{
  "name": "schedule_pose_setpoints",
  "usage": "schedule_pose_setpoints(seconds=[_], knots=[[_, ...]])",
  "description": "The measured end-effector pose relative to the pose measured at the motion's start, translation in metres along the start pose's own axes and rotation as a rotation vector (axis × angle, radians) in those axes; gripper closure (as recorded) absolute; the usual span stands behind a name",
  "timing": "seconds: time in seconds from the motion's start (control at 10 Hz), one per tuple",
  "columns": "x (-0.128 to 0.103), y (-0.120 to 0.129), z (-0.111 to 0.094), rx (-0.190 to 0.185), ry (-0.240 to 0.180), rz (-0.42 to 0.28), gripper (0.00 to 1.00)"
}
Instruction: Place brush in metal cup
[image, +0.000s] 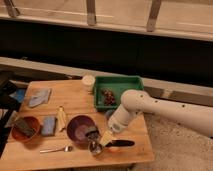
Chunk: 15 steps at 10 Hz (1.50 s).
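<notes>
The brush (123, 143) is a slim black tool lying flat on the wooden table (75, 102) near its front right edge. A small orange round thing (113, 148) sits at its left end. The metal cup (95, 148) stands upright just left of the brush, in front of the purple bowl (79, 127). My gripper (106, 136) hangs from the white arm (150, 106), which reaches in from the right. It is just above the metal cup and at the brush's left end. Whether it touches the brush is unclear.
A green tray (131, 81) with dark items stands at the back right, with a cream-white cup (88, 82) to its left. On the left are a blue cloth (39, 97), a brown bowl (25, 129), a blue sponge (48, 125), a yellowish item (61, 119) and a silver spoon (56, 149).
</notes>
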<state>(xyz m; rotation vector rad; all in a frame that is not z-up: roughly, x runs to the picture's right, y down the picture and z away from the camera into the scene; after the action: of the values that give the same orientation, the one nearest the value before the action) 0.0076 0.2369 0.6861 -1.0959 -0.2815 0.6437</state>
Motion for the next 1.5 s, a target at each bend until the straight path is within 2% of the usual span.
schedule_pose_setpoints(seconds=[0.4, 0.7, 0.9, 1.1, 1.5], knots=[[0.011, 0.012, 0.001, -0.057, -0.044, -0.064, 1.00], [0.015, 0.016, -0.007, -0.067, -0.059, -0.105, 1.00], [0.011, 0.014, -0.009, -0.077, -0.042, -0.139, 1.00], [0.005, 0.012, -0.004, -0.105, -0.009, -0.171, 1.00], [0.012, 0.011, 0.009, -0.146, 0.032, -0.168, 1.00]])
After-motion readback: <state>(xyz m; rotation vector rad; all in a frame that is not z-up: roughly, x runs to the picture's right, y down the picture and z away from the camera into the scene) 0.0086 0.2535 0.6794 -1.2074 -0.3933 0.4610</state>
